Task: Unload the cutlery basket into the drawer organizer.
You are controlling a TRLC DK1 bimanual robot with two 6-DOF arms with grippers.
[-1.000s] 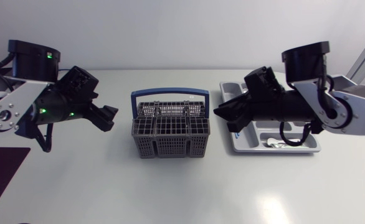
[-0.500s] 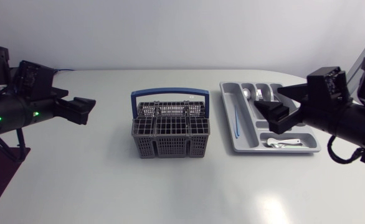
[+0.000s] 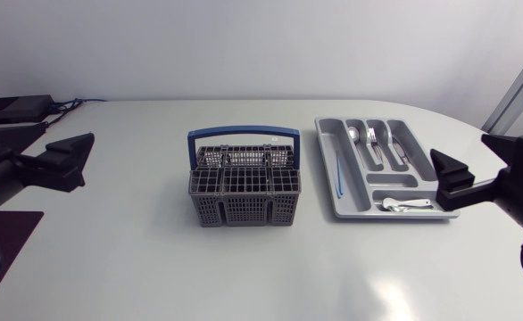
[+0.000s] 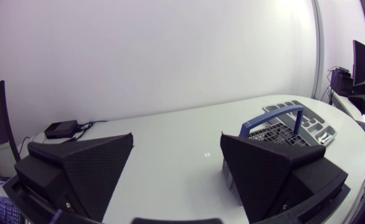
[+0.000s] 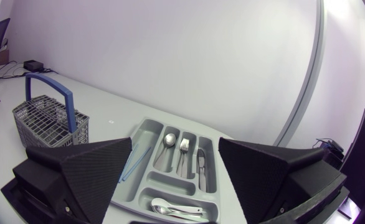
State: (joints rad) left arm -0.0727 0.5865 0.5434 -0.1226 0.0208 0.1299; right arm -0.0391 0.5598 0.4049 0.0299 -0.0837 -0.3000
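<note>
On the white table (image 3: 244, 276) you have one cutlery basket (image 3: 244, 183) and one drawer organizer (image 3: 326, 169). They stand side by side near the middle, apart from each other, with the basket on the left and the organizer on the right. The basket is grey wire mesh with one blue handle (image 3: 244, 133) arching over it, and I cannot tell if something lies inside. In the near cross compartment of the organizer there is at least one spoon (image 3: 402, 207). In the long compartments behind it you can count two thin blue sticks (image 3: 339, 169) at the left, then one spoon with its bowl to the far end (image 3: 354, 135), one fork (image 3: 373, 143) and one knife (image 5: 200, 163). Your two arms are high above the table at the two sides and well apart from both things. The left gripper (image 3: 70, 159) comes in from the left edge and points toward the basket; its two fingers (image 4: 101, 165) stand apart and there is nothing between them. The right gripper (image 3: 449, 176) comes in from the right edge, just beside the near right corner of the organizer. Its fingers (image 5: 86, 168) are also spread and hold nothing, and the organizer lies ahead of them. At the far left corner of the table sits one small black box (image 4: 61, 129) with cables.
</note>
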